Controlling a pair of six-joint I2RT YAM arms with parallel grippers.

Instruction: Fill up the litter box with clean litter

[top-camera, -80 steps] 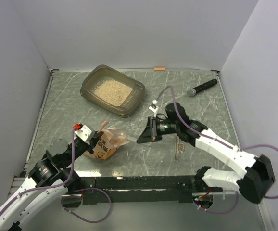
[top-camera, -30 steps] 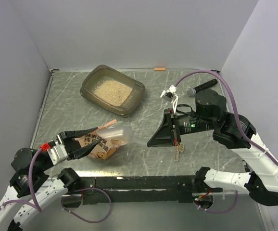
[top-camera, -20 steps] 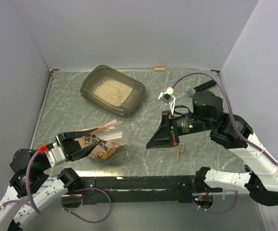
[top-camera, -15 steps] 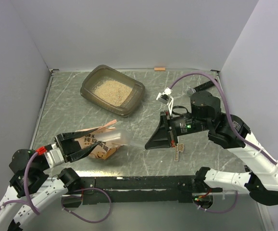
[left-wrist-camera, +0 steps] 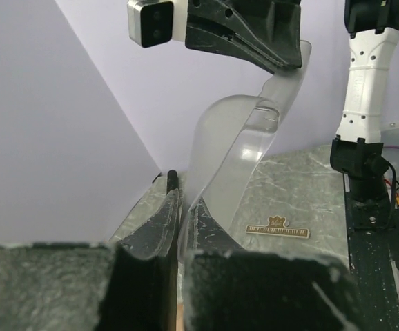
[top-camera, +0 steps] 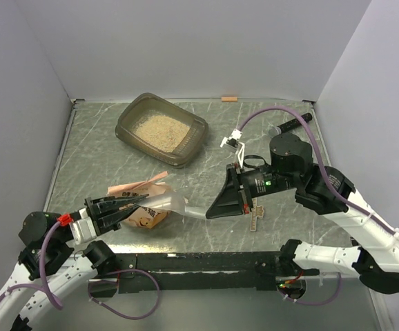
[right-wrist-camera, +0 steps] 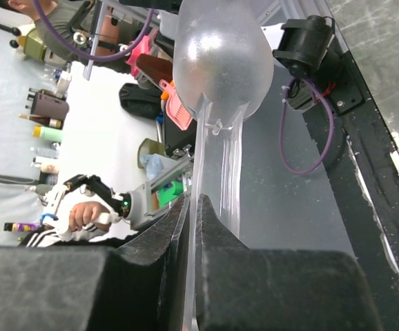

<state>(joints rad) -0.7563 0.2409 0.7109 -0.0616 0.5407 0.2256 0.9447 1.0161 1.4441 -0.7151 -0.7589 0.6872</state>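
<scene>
The litter box (top-camera: 128,110), a grey-brown tray, stands at the back left with beige clean litter (top-camera: 160,129) in it. The orange-pink litter pouch (top-camera: 136,187) lies on the table at the front left, partly under my left gripper. A clear plastic scoop (top-camera: 170,203) hangs between both grippers. My left gripper (top-camera: 134,205) is shut on the rim of the scoop's bowl (left-wrist-camera: 234,145), as the left wrist view (left-wrist-camera: 182,210) shows. My right gripper (top-camera: 210,211) is shut on the scoop's handle (right-wrist-camera: 210,158), seen in its wrist view (right-wrist-camera: 194,204).
A black microphone-like stick (top-camera: 293,124) lies at the back right. A small tan ruler (top-camera: 256,215) lies on the table under my right gripper and also shows in the left wrist view (left-wrist-camera: 277,229). An orange tab (top-camera: 228,98) sits at the back wall.
My left gripper, open around the scoop's bowl before, has shut on it. My right gripper has moved up with the handle. The pouch has stayed on the table.
</scene>
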